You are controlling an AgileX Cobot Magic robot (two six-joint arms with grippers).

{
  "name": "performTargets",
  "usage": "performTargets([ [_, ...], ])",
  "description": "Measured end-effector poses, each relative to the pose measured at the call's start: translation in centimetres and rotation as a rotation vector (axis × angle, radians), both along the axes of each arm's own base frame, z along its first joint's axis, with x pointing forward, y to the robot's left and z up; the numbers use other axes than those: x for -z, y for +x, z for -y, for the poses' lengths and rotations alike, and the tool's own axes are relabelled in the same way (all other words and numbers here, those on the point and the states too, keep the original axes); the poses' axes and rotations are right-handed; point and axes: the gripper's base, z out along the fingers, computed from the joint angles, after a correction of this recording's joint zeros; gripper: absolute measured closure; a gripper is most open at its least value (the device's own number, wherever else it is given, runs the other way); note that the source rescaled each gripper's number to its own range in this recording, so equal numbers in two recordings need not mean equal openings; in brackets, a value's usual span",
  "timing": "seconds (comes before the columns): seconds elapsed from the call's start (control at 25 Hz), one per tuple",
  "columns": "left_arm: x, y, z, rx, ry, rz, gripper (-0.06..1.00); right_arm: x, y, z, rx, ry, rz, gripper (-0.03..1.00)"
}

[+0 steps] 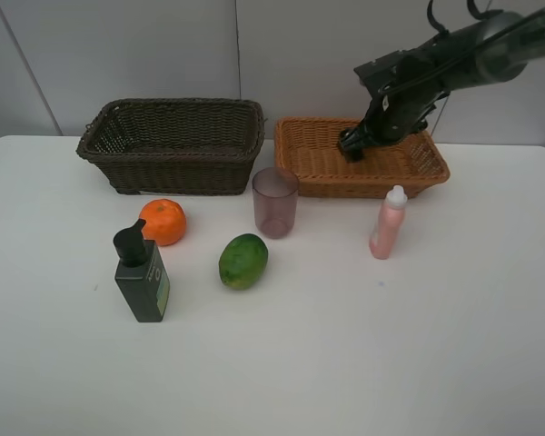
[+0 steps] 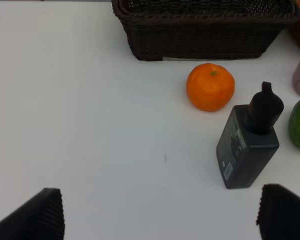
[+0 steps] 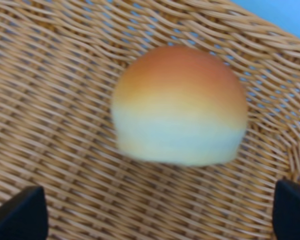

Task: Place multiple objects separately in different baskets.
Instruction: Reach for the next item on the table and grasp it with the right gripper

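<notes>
Round bread bun, orange-red top, pale yellow base, in tan basket [image 3: 50, 100]

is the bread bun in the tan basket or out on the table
In. The bread bun lies on the weave inside the tan basket; right gripper open.

Right arm [image 1: 472, 54] black with looping black cables [image 1: 431, 16]; left claw [image 2: 160, 212] has black ribbed fingers [image 2: 37, 217]

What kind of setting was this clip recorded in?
Probably a robot lab bench: a plain white table, blank wall panels behind, and a black robot arm reaching into the tan basket.
</notes>
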Motion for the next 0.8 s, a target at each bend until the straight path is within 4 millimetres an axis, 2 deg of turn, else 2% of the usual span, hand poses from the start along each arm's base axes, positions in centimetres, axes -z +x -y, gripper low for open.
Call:
performTargets([
  [0.24, 0.0, 0.0, 0.0, 0.000, 0.000, 0.000, -0.06, -0.8, -0.4, -0.7, -0.009, 0.005, 0.006, -0.01],
  [0.48, 0.0, 0.0, 0.0, 0.000, 0.000, 0.000, -0.06, -4.1, -1.3, -1.2, -0.004, 0.023, 0.041, -0.01],
  [0.8, 0.0, 0.0, 0.0, 0.000, 0.000, 0.000, -0.06, -7.8, -3.9, -1.8, 0.054, 0.046, -0.022, -0.01],
])
